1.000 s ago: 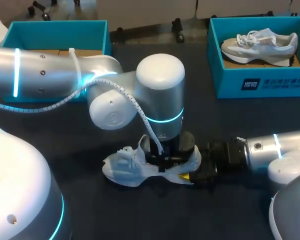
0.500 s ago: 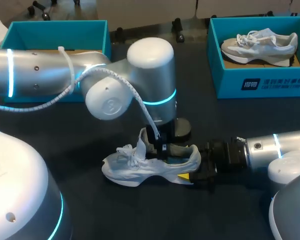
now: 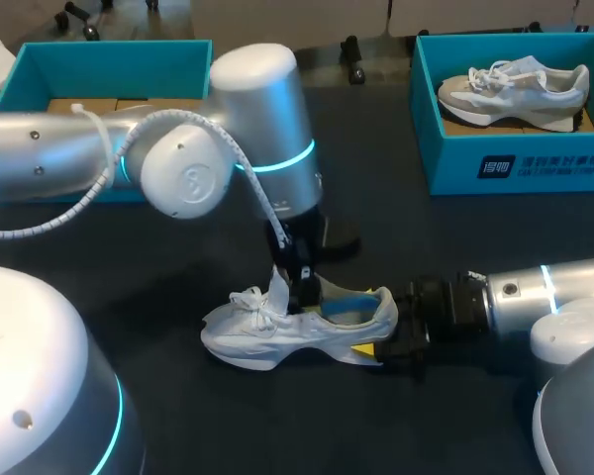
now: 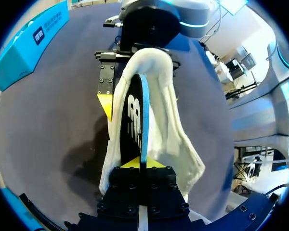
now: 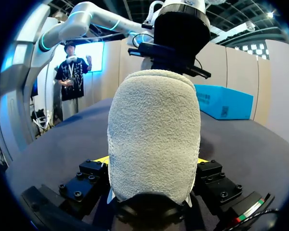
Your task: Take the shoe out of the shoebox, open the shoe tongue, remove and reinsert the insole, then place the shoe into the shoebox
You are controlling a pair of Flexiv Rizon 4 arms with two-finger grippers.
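Upright white shoe (image 3: 267,338), blue insole (image 3: 350,308) tilted in its opening

My left arm (image 3: 257,129) stands tall over the shoe (image 3: 267,336), walling off its far side and the straight way to the left shoebox (image 3: 109,54). My right arm (image 3: 535,292) lies low behind the heel. The table (image 3: 426,237) is open beside the toe and toward the right shoebox (image 3: 535,163), whose floor a second shoe (image 3: 515,84) largely fills
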